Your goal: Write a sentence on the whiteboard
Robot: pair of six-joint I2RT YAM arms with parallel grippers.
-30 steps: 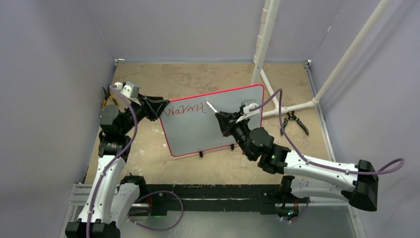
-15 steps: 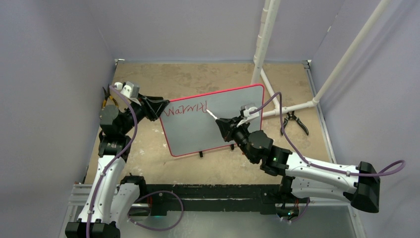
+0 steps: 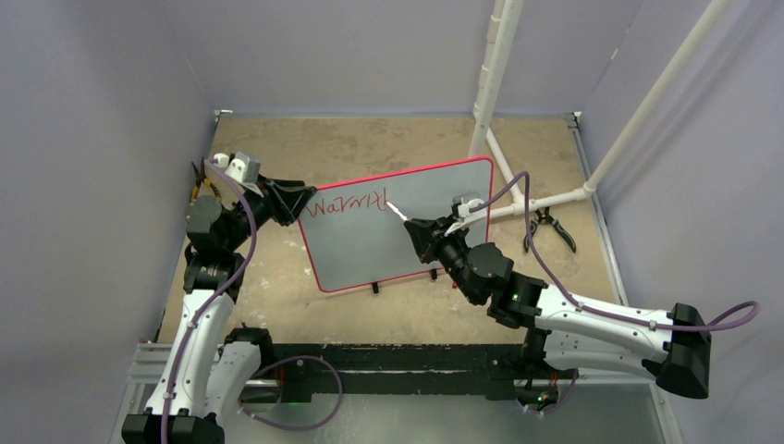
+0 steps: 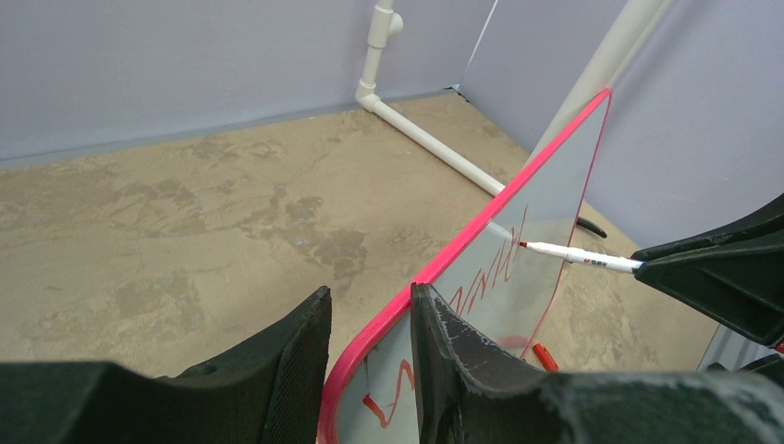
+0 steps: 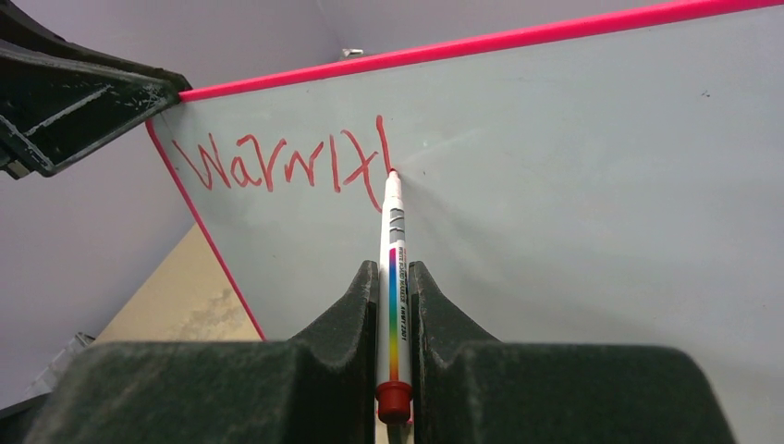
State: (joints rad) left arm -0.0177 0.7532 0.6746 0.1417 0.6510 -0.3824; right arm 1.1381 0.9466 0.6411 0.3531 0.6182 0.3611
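- Red-rimmed white rectangular whiteboard [image 3: 370,250] stands between my two arms, long axis left to right; red handwritten sentence [image 5: 277,165] runs along its upper left.
- Right gripper [image 5: 395,270] reaches forward, fingers pinching a white rainbow-striped marker [image 5: 392,231] whose tip points at the board and touches the last stroke.
- Left gripper [image 4: 370,305] straddles the board's upper left corner; whether it is clamped, I cannot tell.
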